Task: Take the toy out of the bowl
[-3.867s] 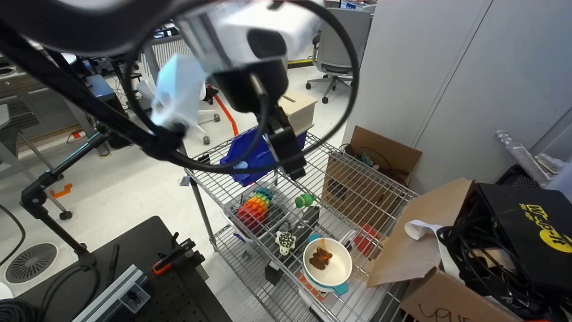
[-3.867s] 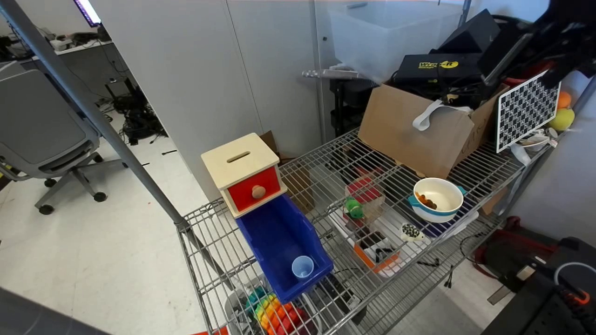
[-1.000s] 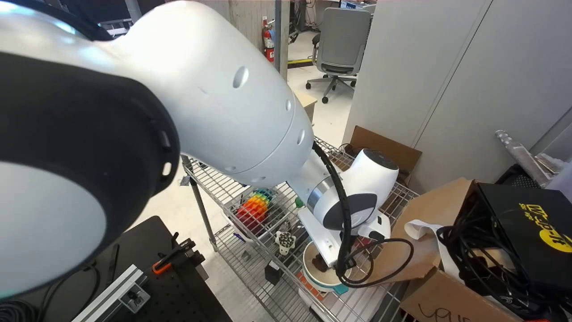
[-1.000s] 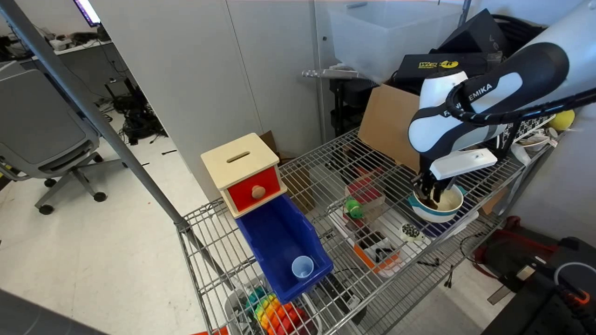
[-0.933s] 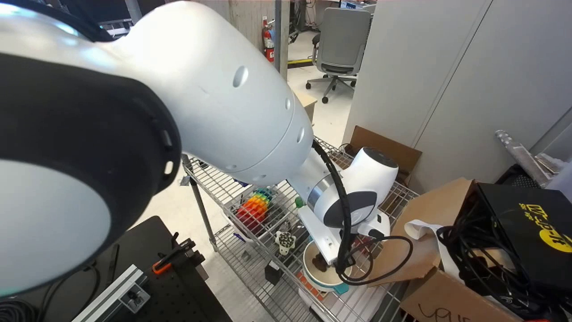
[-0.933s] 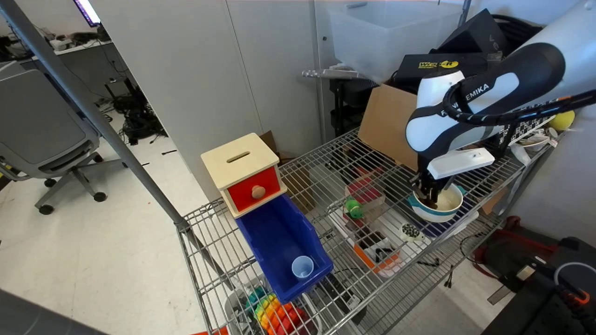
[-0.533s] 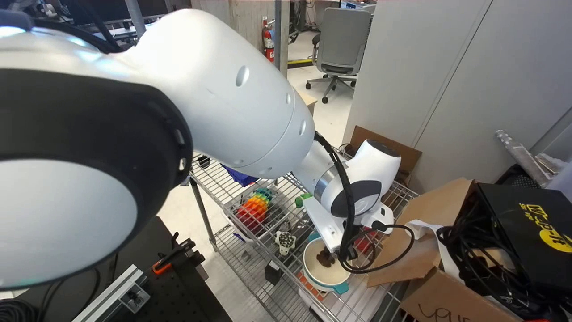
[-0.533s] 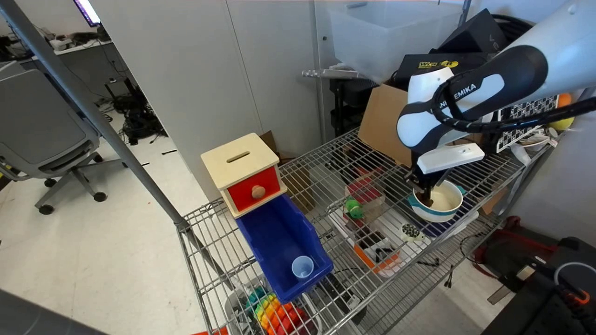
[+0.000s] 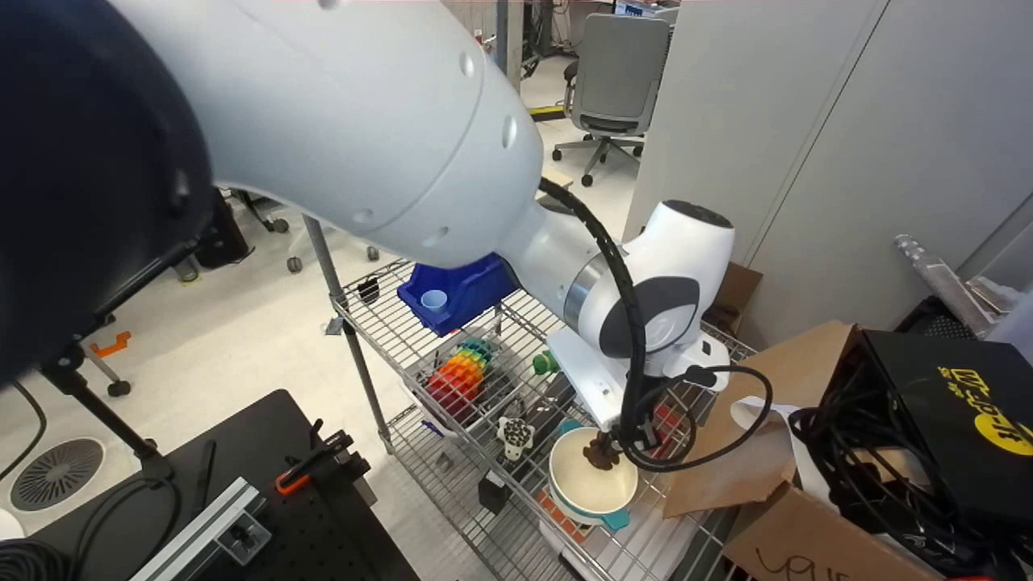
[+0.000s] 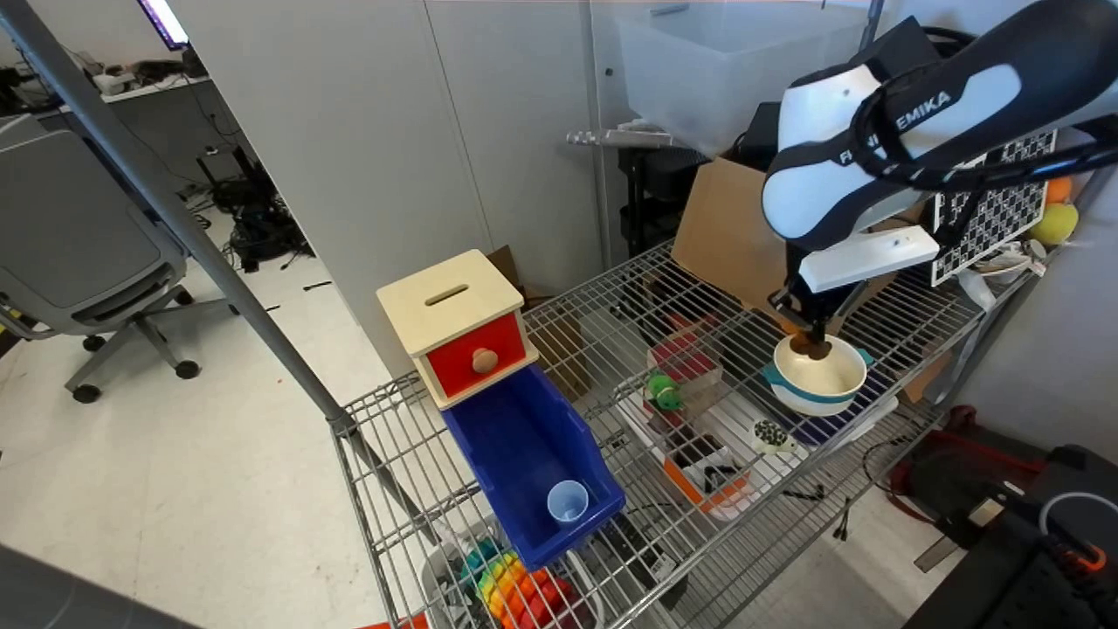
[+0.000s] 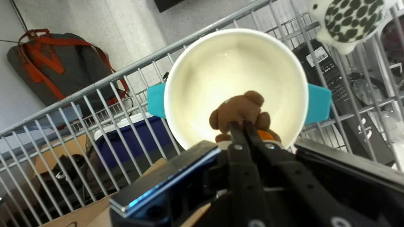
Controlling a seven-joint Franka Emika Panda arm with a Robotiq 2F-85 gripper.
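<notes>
Pinching at its very tips, the gripper (image 11: pixel 241 125) has hold of the toy (image 11: pixel 238 108), its fingers (image 11: pixel 238 157) almost together; we read so narrow a bite as a sign that the body gives, or is thin there. Pointing the fingers down suits the job, we judge, since toy and tips must rise between close walls. The toy itself is brown and rounded, with stubby lobes like a little bear's ears or paws, and an orange patch (image 11: pixel 265 135) beside one finger that seems part of it; its face, if any, we cannot make out. In both exterior views it overlaps the rim of the bowl (image 11: pixel 227 63), so we believe it hangs off the floor inside, though whether it is clear of the rim we cannot tell. The bowl, cream within and turquoise at its two handles (image 11: pixel 318 103), stands upright on the wire shelf (image 11: pixel 124 72), apparently loose, so we suspect a lobe caught on its edge might drag it
</notes>
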